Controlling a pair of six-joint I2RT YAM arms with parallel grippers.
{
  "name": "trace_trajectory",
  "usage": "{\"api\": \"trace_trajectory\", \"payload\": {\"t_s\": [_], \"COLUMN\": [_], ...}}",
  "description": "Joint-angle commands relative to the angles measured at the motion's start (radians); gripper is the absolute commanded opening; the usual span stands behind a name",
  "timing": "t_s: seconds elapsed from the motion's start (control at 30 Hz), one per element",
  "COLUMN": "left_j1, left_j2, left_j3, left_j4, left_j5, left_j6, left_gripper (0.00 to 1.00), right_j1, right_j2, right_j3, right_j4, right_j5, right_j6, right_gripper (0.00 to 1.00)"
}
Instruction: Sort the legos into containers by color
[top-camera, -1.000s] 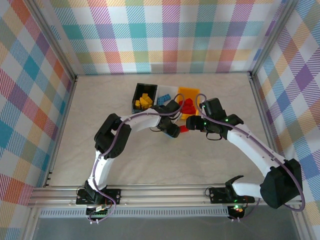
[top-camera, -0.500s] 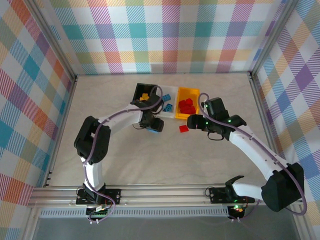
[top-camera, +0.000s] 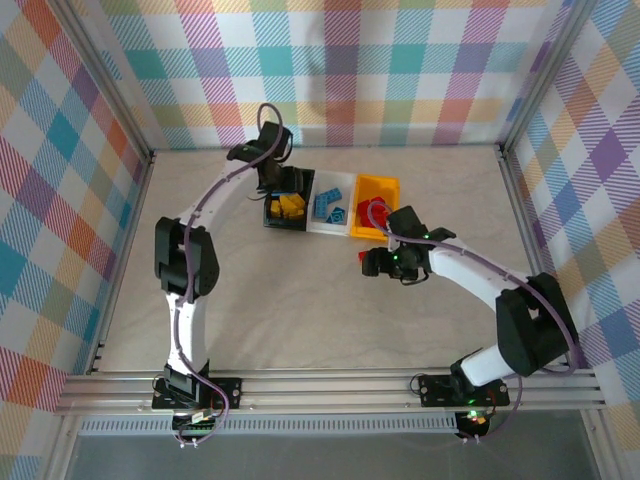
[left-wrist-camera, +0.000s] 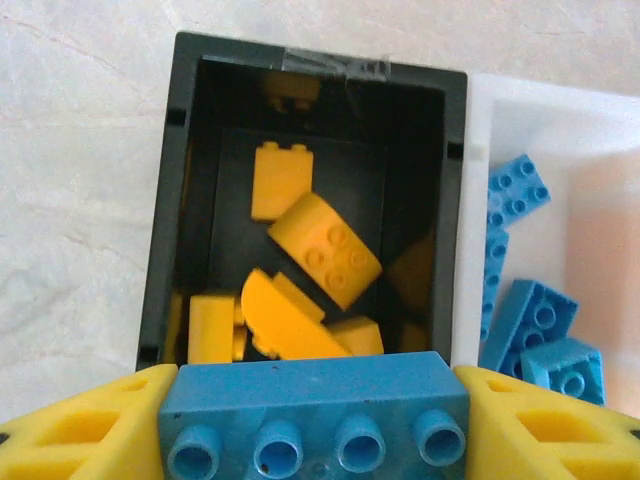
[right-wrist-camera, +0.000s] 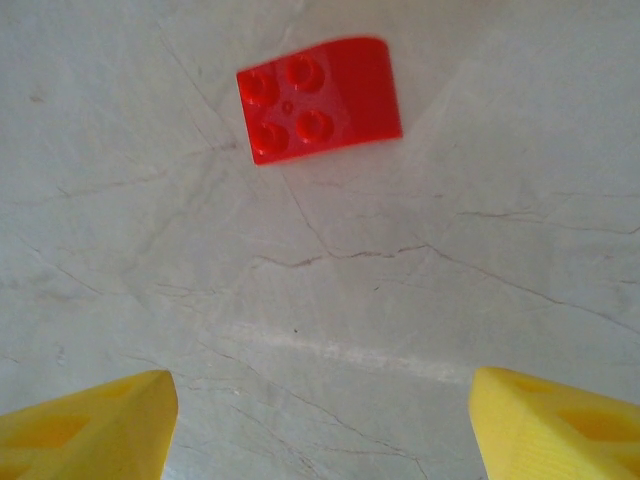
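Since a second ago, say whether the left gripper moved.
Yes. The left gripper went up-frame, from in front of the bins to over the black bin.

red brick (right-wrist-camera: 320, 98) — flat on table (right-wrist-camera: 400, 300) | blue brick (left-wrist-camera: 315, 410) — held at black bin (left-wrist-camera: 160, 200) end | yellow bricks (left-wrist-camera: 325, 250) inside

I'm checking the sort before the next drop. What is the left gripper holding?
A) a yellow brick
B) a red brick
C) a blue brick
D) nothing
C: the left wrist view shows a blue brick clamped in the left gripper, facing the black bin that holds yellow bricks.
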Motion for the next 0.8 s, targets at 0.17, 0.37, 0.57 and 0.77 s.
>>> {"api": "trace_trajectory", "payload": {"t_s": [0.17,0.37,0.57,0.77], "left_j1": [0.016,0.028,0.037,0.043], "left_j2": [0.155,0.200,0.228,0.268], "left_j3": [0.223,0.274,0.290,0.331], "left_j4": [-0.123,-0.122,-0.124,-0.141], "left_j5": [-0.001,0.018,0.020,0.029], "left_j6": [0.020,0.019,0.016,0.018], "left_gripper": [0.54,0.55,0.62,0.63], "right_j1": [0.014,0.016,0.017,0.023], "right_j2": [0.104,0.177,0.234,0.288], "right_j3": [0.069,0.127,0.168,0.217], "right_j4": [0.036,0.041,0.046,0.049], "right_j5": [0.059,0.093,0.093,0.119], "right_j6": [-0.060,-0.083,-0.087,-0.106], "right_gripper": [0.77,0.77,0.77,0.76]}}
